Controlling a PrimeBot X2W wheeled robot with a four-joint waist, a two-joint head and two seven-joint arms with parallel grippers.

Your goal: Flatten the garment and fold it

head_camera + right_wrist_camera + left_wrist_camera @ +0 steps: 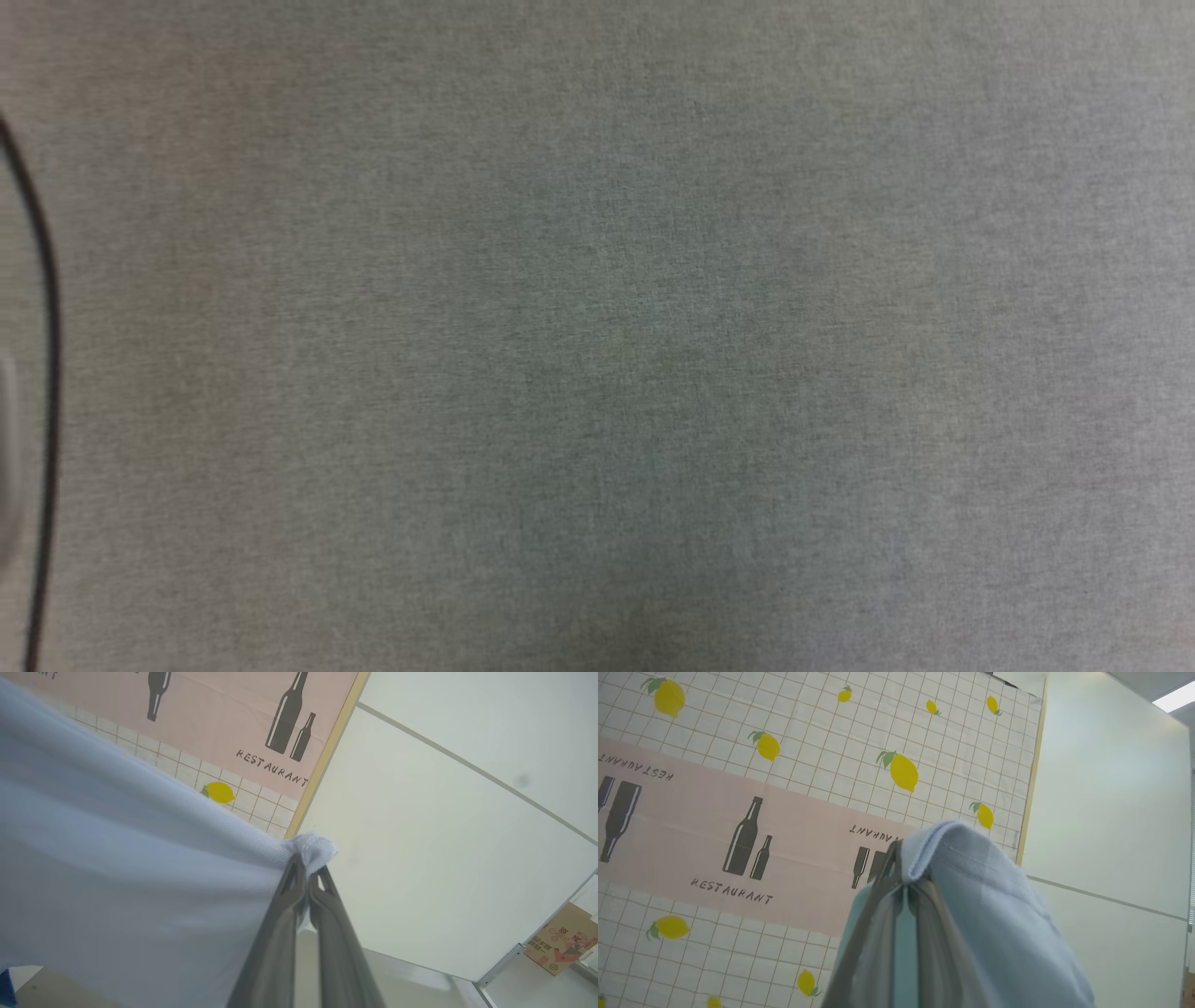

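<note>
Left gripper (901,861): clenched on a folded, stitched edge of the garment (994,914), frame centre.
Right gripper (306,870): clenched on a bunched garment corner; the cloth runs off the left frame edge.
Hard to make out: blurred grey weave (597,336) in the head view, identity unclear.
Count: one garment, two grippers, one dark cable (47,373), one cardboard box (560,938).

"RESTAURANT" on the pink band (682,826) of the lemon-print cloth (822,737)
</note>
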